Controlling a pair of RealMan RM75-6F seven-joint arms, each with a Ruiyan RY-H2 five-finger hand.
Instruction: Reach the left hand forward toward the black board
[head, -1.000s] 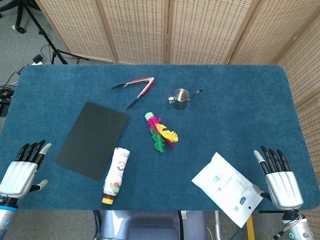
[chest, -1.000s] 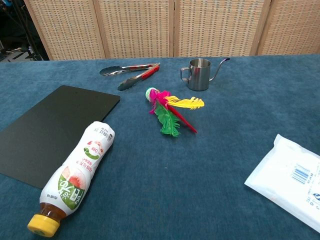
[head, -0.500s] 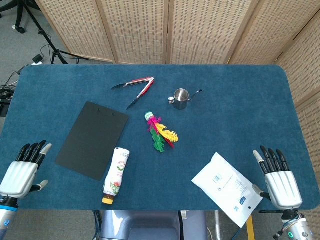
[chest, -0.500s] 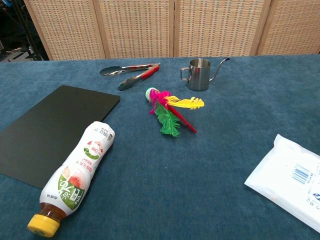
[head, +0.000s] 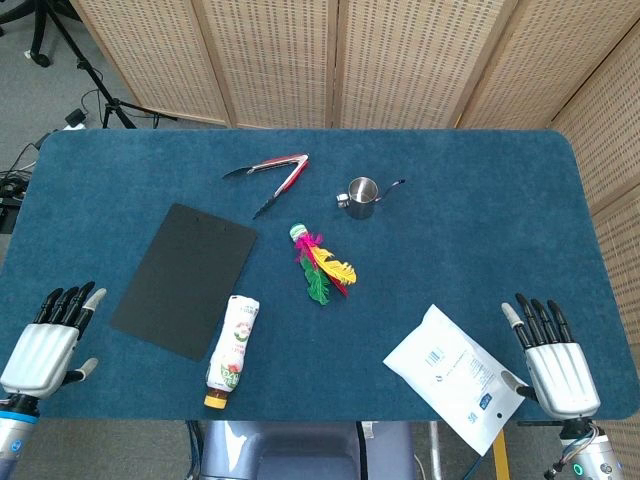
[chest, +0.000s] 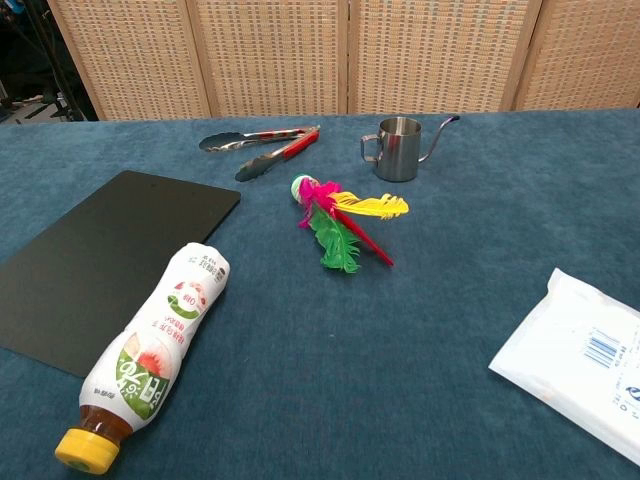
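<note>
Head view: my left hand (head: 42, 347) near the worktop's (head: 480, 230) front edge.
Fingers (head: 66, 303) spread, holding nothing, short of the black board (head: 185, 277).

Landmark = black board (head: 186, 279), lying flat on blue table (head: 480, 220). Left hand (head: 45, 343) sits near-left of board, fingers apart, holding nothing; bare cloth between hand and board's near-left edge, so that approach is open. Bottle (head: 231, 350) lies on its side just beside board's near-right edge, blocks that side. Tongs (head: 268, 176) just past board's far-right corner. Feather toy (head: 322, 265) right of board, w/ a strip of bare cloth between. Far-left of board: bare cloth to table edge.
</note>
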